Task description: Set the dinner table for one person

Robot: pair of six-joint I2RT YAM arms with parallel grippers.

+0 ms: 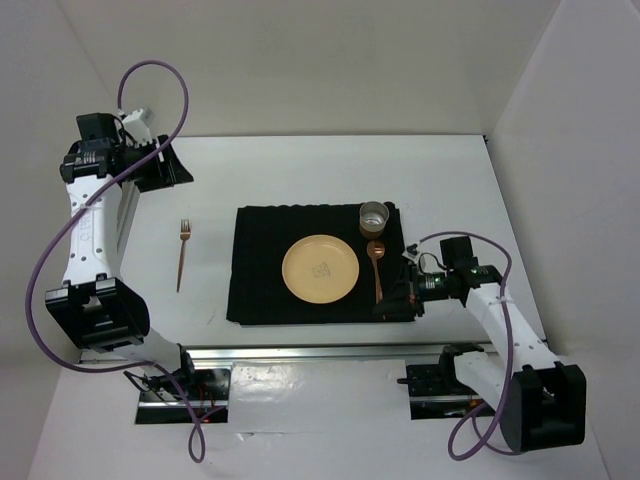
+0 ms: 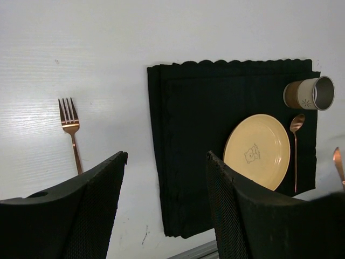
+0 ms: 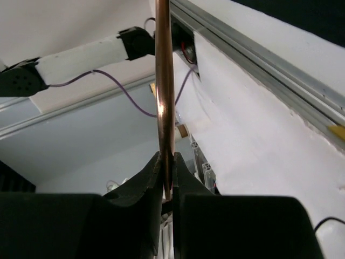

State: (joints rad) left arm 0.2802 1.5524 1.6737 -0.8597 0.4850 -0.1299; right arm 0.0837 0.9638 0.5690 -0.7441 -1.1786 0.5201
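Pinching a copper utensil [image 3: 163,97], the right pincer [image 3: 168,186] is clamped, the left pincer [image 2: 166,162] gapes wide; the plate [image 2: 269,129] bears an illegible emblem [image 2: 251,154].

We count: black placemat [image 1: 260,270]; yellow plate [image 1: 320,269] on it; cup [image 1: 374,217] at its far right corner; copper spoon [image 1: 377,268] just right of plate; copper fork [image 1: 182,255] left, well apart from placemat; copper utensil [image 3: 163,97], only shaft seen.

Left claw [image 2: 167,172] open over dinner table [image 2: 108,54]; fork [image 2: 70,135] left of placemat [image 2: 194,140]; plate [image 2: 257,151], spoon [image 2: 295,154], cup [image 2: 309,93] on placemat.
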